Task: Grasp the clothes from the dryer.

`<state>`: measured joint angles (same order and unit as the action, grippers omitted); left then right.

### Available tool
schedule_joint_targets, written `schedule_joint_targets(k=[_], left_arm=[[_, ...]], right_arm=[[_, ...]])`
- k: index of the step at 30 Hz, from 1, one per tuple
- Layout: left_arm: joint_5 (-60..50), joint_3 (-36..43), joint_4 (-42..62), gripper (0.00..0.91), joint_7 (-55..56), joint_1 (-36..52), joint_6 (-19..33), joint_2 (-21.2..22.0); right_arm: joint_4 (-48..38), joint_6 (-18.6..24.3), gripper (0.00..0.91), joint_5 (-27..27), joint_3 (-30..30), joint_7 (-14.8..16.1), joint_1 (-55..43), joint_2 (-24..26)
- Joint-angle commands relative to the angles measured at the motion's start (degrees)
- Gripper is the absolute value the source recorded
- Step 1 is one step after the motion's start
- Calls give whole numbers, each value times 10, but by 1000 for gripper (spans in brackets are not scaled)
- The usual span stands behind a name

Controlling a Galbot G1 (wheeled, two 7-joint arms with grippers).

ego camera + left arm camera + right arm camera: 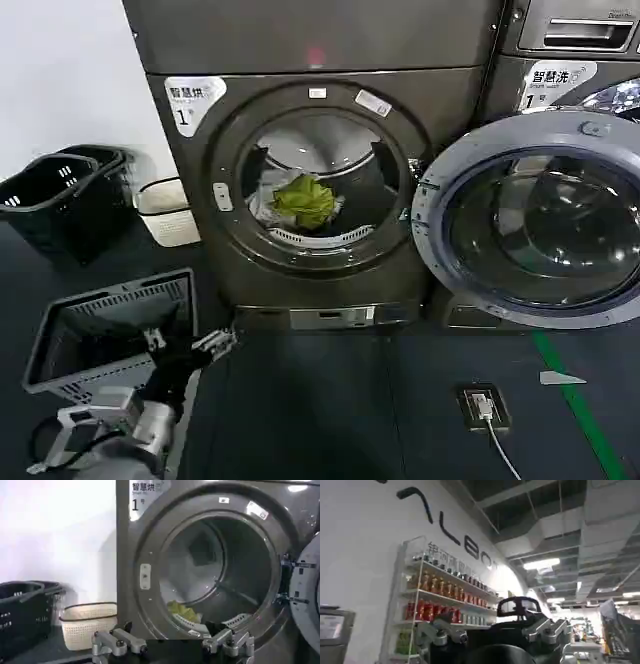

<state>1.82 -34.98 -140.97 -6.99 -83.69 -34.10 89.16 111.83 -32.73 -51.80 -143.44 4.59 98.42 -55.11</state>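
Note:
The dryer (200,230) is a dark bronze-grey front-loader with a shield label marked 1 and a small red light on its top panel. Its round port stands open. The clothes (305,200), a yellow-green bundle with some white-grey cloth beside it, lie low in the drum near the front lip. In the left wrist view the clothes (182,611) show beyond the port rim of the dryer (145,555). My left gripper (215,343) hangs low on the left, in front of the dryer and well short of the port. Its fingers (114,642) are spread wide around nothing, so the left gripper (172,647) is open. My right gripper (492,635) is open too, aimed up at a wall and ceiling.
The dryer's round door (535,220) is swung open to the right, across a second machine (570,40). A grey basket (110,330) sits beside my left arm. Two black baskets (60,195) and a white basket (165,210) stand by the wall. A floor socket (483,405) lies right of centre.

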Motion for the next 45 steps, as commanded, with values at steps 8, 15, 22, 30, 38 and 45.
schedule_joint_targets(k=[8, 15, 22, 30, 38, 45], left_arm=[[-20, 1, -11, 907, -20, -1, 11, 1], [-20, 3, -13, 907, -23, -4, 12, 1], [-21, 3, -18, 907, -31, -11, 12, 2], [-24, 4, -23, 907, -32, -12, 15, 5], [-24, 14, -23, 907, -36, -8, 18, 7], [-26, 18, -20, 907, -40, -3, 21, 7]], right_arm=[[-6, 13, 907, -12, -1, -12, 1, -2], [-7, 18, 907, -6, -2, -9, 4, -3], [-9, 25, 907, -8, 0, -13, 6, -2], [-8, 32, 907, -9, 5, -13, 3, -1], [-5, 51, 907, -39, -2, -12, 4, -3], [-7, 66, 907, -45, -7, -6, 8, -4]])
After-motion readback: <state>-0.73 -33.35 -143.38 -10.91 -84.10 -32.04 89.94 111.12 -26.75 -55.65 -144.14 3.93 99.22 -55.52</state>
